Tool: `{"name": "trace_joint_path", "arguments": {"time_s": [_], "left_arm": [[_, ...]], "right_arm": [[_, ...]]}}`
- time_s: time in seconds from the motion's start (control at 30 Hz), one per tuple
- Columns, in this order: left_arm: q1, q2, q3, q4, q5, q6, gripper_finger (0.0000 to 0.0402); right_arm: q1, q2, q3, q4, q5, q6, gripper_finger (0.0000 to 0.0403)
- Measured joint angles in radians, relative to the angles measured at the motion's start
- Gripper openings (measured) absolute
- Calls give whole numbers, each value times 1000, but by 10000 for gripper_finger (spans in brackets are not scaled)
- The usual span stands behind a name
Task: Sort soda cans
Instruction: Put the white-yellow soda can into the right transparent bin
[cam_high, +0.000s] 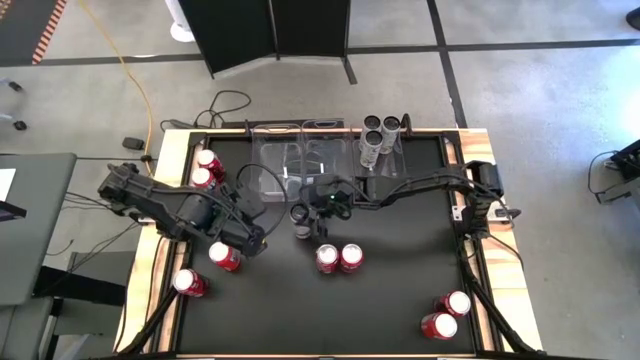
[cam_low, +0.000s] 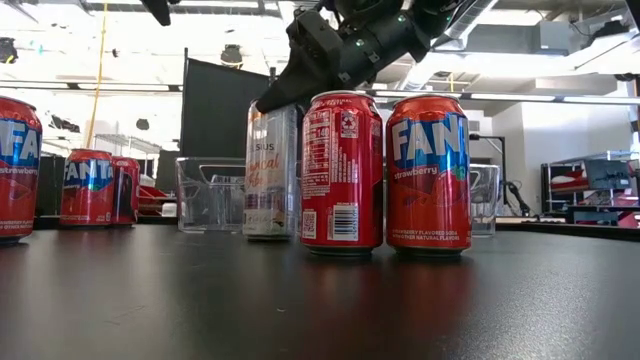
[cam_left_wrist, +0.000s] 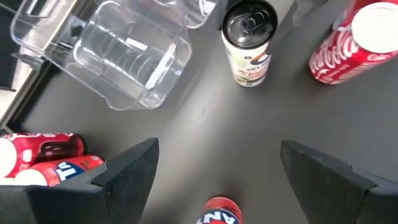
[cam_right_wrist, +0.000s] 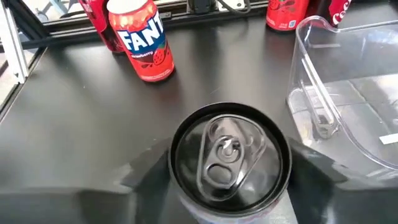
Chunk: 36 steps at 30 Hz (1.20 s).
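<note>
A silver-grey can stands upright on the black table near its middle. My right gripper reaches it from the table's right and is closing on it. My left gripper hovers open over bare table beside a red can and touches nothing. Two red cans stand side by side on their bases, nearer than the silver one. Three silver cans stand in a clear bin at the far edge. My right gripper is closing on the silver can near its top rim, one finger on each side of the round wall. The fingers slant down at it from above and from the table's right. The can is upright with its base on the table.
Clear plastic bins lie at the far middle edge. More red cans stand at the far left, the near left and the near right corner. A raised wooden rim frames the table.
</note>
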<state>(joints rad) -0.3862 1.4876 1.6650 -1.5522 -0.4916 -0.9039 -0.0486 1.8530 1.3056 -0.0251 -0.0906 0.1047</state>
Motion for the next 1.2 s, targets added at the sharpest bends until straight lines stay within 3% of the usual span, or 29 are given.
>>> {"name": "trace_joint_path", "arguments": {"time_s": [0.07,0.23,0.37,0.53,0.87,1.0,1.2], "left_arm": [[2,0,0,-9,-3,0,329],[1,0,0,-19,-6,-4,329],[1,-2,0,-19,-7,-6,329],[1,-2,0,-19,-8,-12,329],[1,-2,0,-19,-18,-51,329],[1,-2,0,-19,-18,-77,329],[1,-2,0,-19,-18,-123,329]], "right_arm": [[0,-8,0,-10,-7,-1,225],[0,-77,-5,-76,-15,32,224],[-3,-218,-1,-133,-9,42,224],[-29,-403,-2,-348,79,47,224],[-175,-672,-2,-666,255,3,224],[-260,-737,-52,-680,278,-53,224],[-391,-853,-236,-654,275,-60,224]]}}
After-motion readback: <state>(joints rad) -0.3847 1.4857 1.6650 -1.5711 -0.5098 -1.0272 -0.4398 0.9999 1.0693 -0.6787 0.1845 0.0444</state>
